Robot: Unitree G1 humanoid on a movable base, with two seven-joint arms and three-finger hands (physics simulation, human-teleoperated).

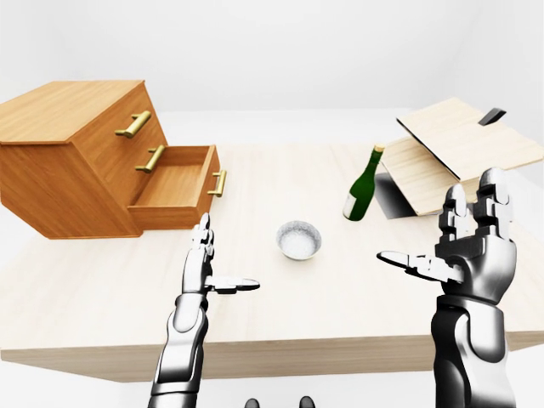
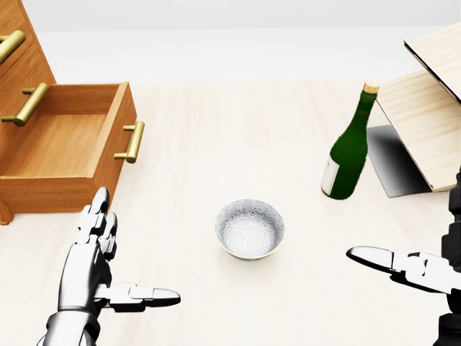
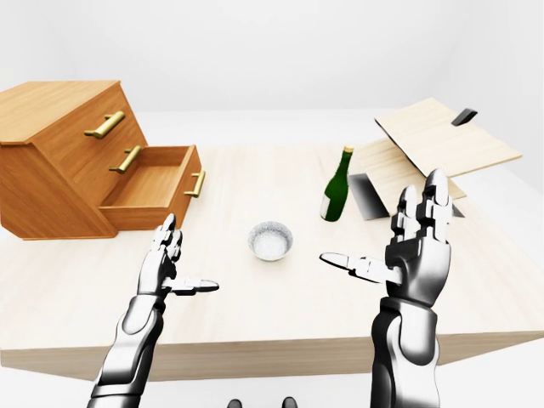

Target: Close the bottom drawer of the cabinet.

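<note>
The cabinet's (image 1: 72, 153) bottom drawer (image 1: 174, 183) stands pulled out. Both the left hand (image 2: 94, 263) and right hand (image 1: 467, 246) hover above the table (image 1: 280, 297), fingers spread, holding nothing

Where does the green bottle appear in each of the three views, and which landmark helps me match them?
Left-eye view: green bottle right of centre, upper half.
Head view: right side, upper half, leaning, cork at the top.
Right-eye view: just right of centre, upper half.
Shared landmark: the small bowl on the table, lower left of the bottle in every view.
</note>
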